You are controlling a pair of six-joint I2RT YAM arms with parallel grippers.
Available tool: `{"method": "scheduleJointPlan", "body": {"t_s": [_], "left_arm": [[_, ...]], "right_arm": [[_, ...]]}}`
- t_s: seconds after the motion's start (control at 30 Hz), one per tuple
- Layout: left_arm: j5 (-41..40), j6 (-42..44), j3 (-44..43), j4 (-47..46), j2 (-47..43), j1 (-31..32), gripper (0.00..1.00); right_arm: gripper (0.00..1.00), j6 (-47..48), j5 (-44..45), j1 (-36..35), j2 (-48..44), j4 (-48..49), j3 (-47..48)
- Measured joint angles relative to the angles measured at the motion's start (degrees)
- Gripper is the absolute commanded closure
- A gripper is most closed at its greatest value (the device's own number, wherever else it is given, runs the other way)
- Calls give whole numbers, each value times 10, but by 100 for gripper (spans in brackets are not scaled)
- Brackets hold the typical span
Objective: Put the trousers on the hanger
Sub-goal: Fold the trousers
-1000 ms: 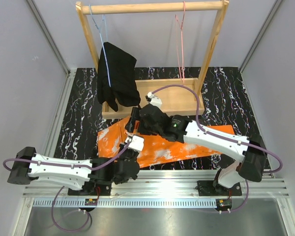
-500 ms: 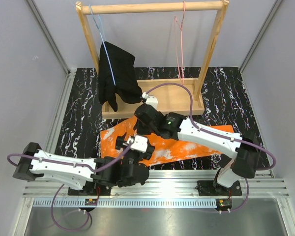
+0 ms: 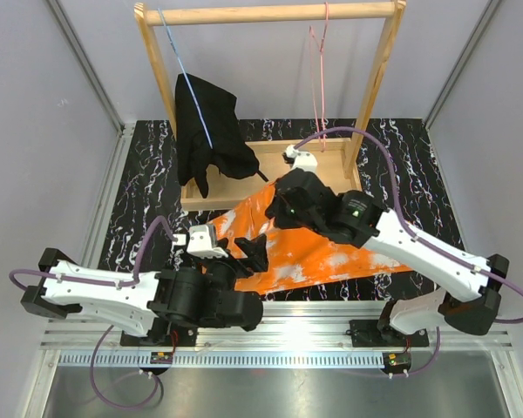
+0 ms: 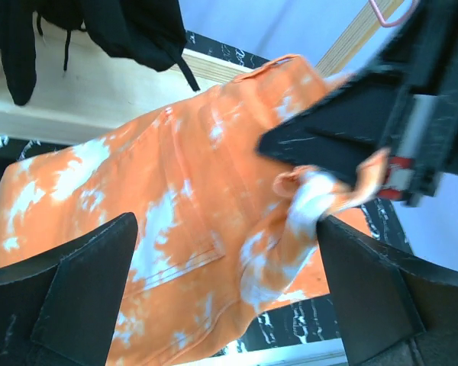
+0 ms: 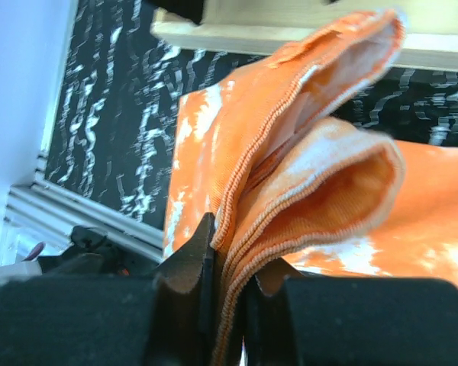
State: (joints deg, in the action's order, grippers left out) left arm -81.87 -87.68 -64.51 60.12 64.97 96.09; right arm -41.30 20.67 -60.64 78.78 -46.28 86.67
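Above the table [image 3: 139, 200], right gripper [image 5: 227, 263] pinches trousers [image 3: 331, 257], seemingly the waistband [image 5: 320, 164]; left gripper [image 4: 225, 225] gapes

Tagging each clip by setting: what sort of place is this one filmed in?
Probably a robot lab test cell, not a home: plain grey walls box in a marbled black table, the left arm and right arm are bolted to an aluminium rail, and a small wooden rack holds the hanger.

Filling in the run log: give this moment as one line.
left gripper: open, over trousers | right gripper: shut on trousers, edge raised | hanger: bare, on rail
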Motion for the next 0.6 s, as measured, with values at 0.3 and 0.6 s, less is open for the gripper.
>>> {"method": "scheduleJointPlan", "body": {"t_s": [0.3, 0.6], "left_arm": [[-10, 220, 48, 18, -45, -31, 1], [190, 624, 156, -389, -78, -181, 1]], "right_arm": [[94, 57, 59, 115, -142, -177, 38], [92, 98, 104, 169, -159, -244, 62]]}}
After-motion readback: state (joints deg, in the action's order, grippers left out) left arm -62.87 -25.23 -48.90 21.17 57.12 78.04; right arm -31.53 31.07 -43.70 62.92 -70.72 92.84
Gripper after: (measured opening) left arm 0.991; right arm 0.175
